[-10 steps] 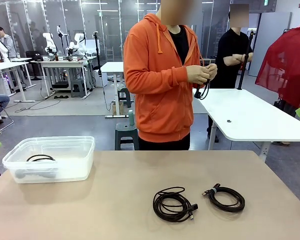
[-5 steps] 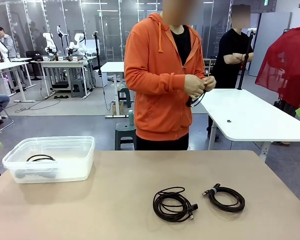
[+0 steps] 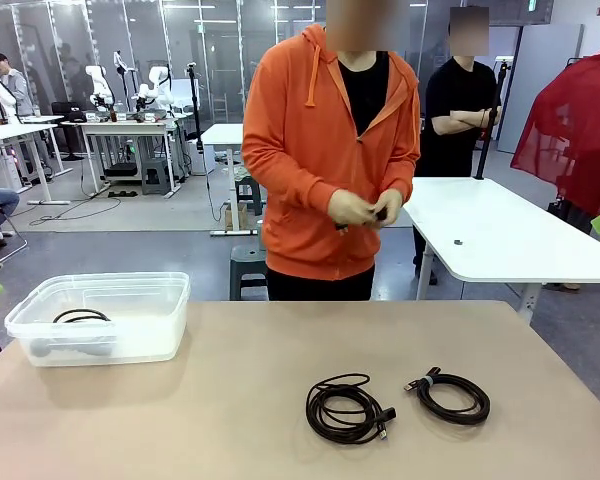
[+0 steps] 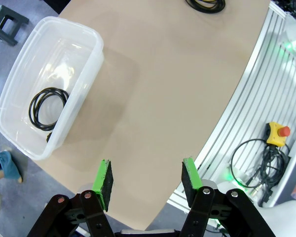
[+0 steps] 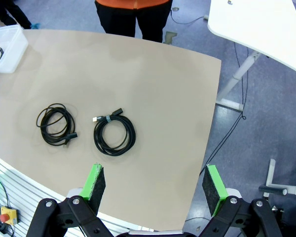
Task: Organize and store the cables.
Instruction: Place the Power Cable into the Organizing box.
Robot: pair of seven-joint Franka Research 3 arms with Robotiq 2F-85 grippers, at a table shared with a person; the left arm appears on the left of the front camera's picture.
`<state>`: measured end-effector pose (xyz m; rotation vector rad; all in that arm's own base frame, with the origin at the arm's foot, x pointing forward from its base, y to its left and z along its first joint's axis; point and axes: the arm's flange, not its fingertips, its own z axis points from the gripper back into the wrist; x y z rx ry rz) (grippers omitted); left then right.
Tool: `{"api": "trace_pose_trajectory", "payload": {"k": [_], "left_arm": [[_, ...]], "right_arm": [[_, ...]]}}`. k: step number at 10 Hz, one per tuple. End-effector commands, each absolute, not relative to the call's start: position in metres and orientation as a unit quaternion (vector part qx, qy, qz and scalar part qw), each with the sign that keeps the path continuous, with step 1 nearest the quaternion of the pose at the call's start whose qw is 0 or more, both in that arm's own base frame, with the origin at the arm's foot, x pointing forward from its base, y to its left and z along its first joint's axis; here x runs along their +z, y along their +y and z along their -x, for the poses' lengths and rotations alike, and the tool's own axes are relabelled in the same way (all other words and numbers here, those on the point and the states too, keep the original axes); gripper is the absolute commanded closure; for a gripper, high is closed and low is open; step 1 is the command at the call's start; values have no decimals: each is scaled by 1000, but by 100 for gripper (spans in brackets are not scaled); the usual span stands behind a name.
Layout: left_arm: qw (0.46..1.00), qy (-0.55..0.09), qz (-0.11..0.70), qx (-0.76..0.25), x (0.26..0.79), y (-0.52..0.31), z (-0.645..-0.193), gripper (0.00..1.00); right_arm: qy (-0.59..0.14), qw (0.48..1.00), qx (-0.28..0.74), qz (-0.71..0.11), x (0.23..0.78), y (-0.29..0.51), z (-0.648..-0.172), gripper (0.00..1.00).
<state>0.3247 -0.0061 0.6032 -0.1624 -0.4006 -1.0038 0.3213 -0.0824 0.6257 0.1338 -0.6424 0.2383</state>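
Note:
Two coiled black cables lie on the tan table: a looser one (image 3: pixel 348 409) (image 5: pixel 56 125) near the middle and a tighter one (image 3: pixel 452 396) (image 5: pixel 114 135) to its right. Another coiled cable (image 3: pixel 80 317) (image 4: pixel 48 107) lies inside the clear plastic bin (image 3: pixel 140 335) (image 4: pixel 86 74) at the table's left. The person in the orange hoodie holds a small dark cable (image 3: pixel 378 214) in both hands at waist height. My left gripper (image 4: pixel 146 178) hovers open above the table's near edge, beside the bin. High above the table, my right gripper (image 5: pixel 155 187) is open wide with nothing in it.
A white table (image 3: pixel 500 235) stands behind on the right, with another person beside it. A green stool (image 3: pixel 252 265) sits on the floor behind the table. A rail with an emergency stop button (image 4: pixel 277 135) and cords runs along the robot's side.
The person has lowered both hands from chest to waist height, gathering the hanging cable into the hands. The cables on the table and in the bin have not moved.

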Motion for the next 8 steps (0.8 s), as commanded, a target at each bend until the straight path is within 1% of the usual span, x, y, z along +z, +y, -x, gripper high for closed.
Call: {"api": "trace_pose_trajectory", "payload": {"k": [1,8], "left_arm": [[858,-191,71,-471,606,-6,-324,29],[858,-191,71,-471,606,-6,-324,29]], "right_arm": [[-317,939,118,-66,626,-82,-321,0],[-317,939,118,-66,626,-82,-321,0]]}}
